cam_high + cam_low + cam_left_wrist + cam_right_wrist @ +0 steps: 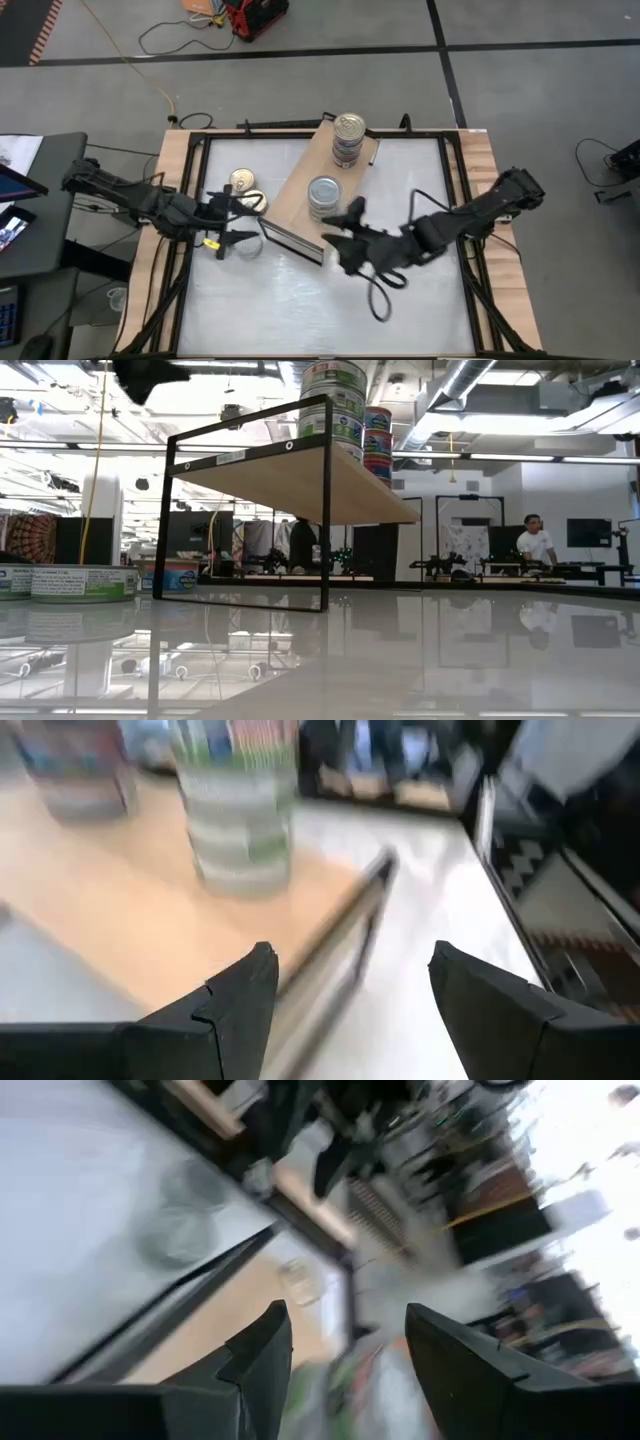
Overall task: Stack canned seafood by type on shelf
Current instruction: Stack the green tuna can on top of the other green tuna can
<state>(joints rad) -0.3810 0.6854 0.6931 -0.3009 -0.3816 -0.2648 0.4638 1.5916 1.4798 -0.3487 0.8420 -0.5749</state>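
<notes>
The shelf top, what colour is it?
Light tan wood; the shelf shows best in the high view.

One shelf (300,190) carries two stacks of tins: one silver-lidded (324,196) just beyond the right gripper (338,228), one gold-lidded (349,138) farther off. Two gold tins (246,190) lie beside the left gripper (228,220)

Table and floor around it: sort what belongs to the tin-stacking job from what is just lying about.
Job:
- shelf
- gold-lidded stack on it
- silver-lidded stack on it
- loose tins on the table
- left gripper, open
- right gripper, open

Lying about:
- red device on floor
- yellow cable
</notes>
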